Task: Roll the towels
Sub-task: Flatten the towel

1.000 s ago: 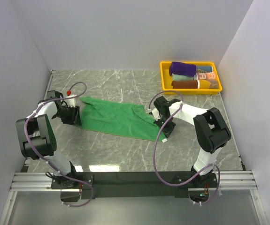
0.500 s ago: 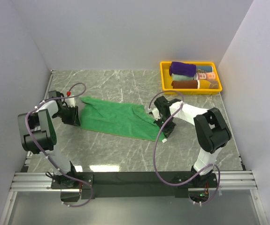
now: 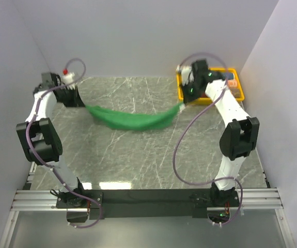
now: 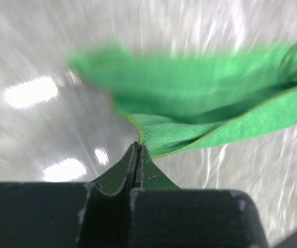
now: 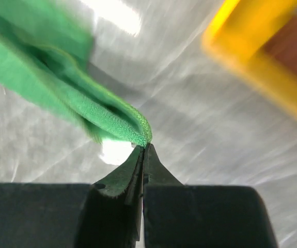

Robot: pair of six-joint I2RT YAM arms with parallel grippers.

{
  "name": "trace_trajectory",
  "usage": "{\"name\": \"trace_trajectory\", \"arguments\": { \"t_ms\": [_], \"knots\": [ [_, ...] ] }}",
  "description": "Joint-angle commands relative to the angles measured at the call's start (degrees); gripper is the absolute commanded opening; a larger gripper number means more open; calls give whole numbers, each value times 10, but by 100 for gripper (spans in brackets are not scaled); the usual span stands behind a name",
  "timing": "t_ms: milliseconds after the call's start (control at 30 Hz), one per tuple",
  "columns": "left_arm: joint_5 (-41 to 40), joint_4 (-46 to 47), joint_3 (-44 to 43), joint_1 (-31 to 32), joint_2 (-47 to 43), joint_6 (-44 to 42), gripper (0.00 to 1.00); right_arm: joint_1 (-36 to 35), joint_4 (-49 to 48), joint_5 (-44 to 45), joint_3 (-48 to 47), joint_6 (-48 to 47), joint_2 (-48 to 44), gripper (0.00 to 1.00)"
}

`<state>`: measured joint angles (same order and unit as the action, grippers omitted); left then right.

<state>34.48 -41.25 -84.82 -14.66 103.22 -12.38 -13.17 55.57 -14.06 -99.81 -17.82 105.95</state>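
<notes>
The bright green towel (image 3: 133,120) hangs in the air over the marble table, stretched between both arms and sagging in the middle. My left gripper (image 3: 82,103) is shut on its left end; in the left wrist view the closed tips (image 4: 138,147) pinch a hemmed corner of the green towel (image 4: 200,103). At the other end my right gripper (image 3: 183,102) is shut too. The right wrist view shows its tips (image 5: 144,147) clamped on a folded edge of the towel (image 5: 86,108). Both wrist views are motion-blurred.
The yellow tray (image 3: 239,93) stands at the back right, mostly hidden behind my right arm; its rim (image 5: 251,57) shows close beside the right gripper, with something brown (image 5: 293,36) inside. White walls enclose the table on three sides.
The left gripper closed on the towel's left end. Both arms then rose and moved toward the back, lifting the towel off the table, where it lay flat before.
</notes>
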Motion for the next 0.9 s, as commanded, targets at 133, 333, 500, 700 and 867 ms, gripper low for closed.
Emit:
{"name": "trace_trajectory", "arguments": {
  "t_ms": [133, 333, 500, 700, 867],
  "knots": [
    [59, 85, -174, -6, -26, 93, 0, 41, 63, -33, -432, -32, 131, 0],
    [27, 126, -117, -9, -105, 80, 0, 46, -78, -40, -243, -26, -8, 0],
    [23, 79, 17, -20, -179, 5, 0, 47, -54, -55, -69, -63, -71, 0],
    [-12, 13, 230, -22, -249, -96, 0, 38, -86, -46, 185, -77, -147, 0],
    [-54, -5, 362, -22, -256, -172, 0, 28, -105, -16, 328, -92, -156, 0]
  ]
}}
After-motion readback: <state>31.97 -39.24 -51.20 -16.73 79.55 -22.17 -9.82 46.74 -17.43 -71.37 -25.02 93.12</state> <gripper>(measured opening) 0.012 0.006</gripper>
